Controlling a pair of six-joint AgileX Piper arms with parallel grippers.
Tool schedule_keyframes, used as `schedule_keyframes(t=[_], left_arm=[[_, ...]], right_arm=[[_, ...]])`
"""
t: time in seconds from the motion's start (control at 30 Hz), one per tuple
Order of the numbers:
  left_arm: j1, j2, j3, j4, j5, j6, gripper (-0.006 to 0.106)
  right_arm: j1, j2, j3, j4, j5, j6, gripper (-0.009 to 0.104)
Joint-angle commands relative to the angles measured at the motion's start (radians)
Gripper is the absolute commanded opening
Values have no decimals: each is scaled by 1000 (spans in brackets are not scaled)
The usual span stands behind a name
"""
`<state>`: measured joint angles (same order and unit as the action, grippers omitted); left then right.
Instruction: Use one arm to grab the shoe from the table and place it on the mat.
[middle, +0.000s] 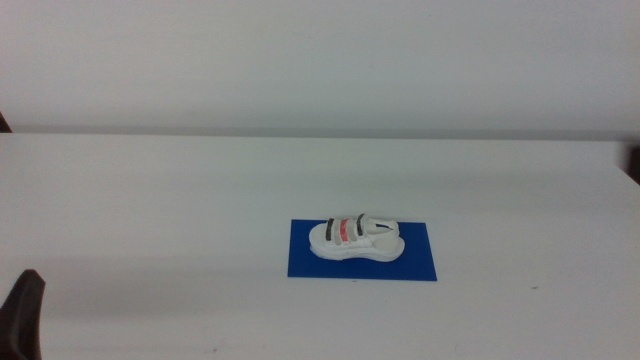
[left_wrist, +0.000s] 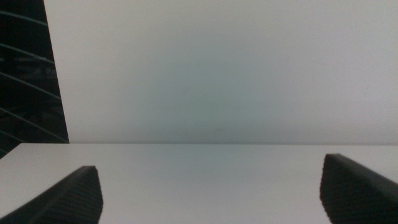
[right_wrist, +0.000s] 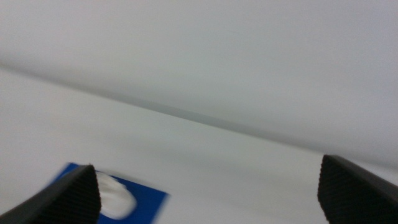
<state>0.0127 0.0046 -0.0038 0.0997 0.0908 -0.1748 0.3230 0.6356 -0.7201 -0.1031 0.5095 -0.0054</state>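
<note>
The small white shoe, with dark and red straps, lies on its sole on the blue mat in the middle of the white table. Nothing is holding it. In the right wrist view my right gripper is open and empty. Past one jaw, that view shows a corner of the mat and a white bit of the shoe. A dark bit of this arm shows at the right edge of the middle view. My left gripper is also open and empty, and only its dark tip shows at the bottom left edge.
A plain pale wall rises behind the table's far edge. A dark area with faint lines lies to one side in the left wrist view.
</note>
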Motion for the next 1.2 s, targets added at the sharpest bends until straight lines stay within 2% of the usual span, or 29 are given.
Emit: schedule_keyframes(t=[0.0,0.17,0.47,0.5,0.53,0.67,0.73,0.83,1.17], left_arm=[[-2,-41,43,-2,-11,-6,94],[-2,-41,43,-2,-11,-6,94],[-2,-41,43,-2,-11,-6,94],[-2,-41,43,-2,-11,-6,94],[-2,-41,43,-2,-11,-6,94],[-2,-41,43,-2,-11,-6,94],[-2,-41,43,-2,-11,-6,94],[-2,-41,43,-2,-11,-6,94],[-2,-41,43,-2,-11,-6,94]], right_arm=[[-98,-150,136,-16,-33,32,93],[-212,-299,245,-4,-58,32,93],[-222,-340,250,-1,-27,32,93],[-223,-345,283,22,-52,40,93],[-227,-360,306,17,-83,44,93],[-252,-497,516,18,-373,42,93],[-256,-564,620,32,-444,42,93],[-256,-647,709,70,-444,42,93],[-260,-671,757,73,-457,40,93]])
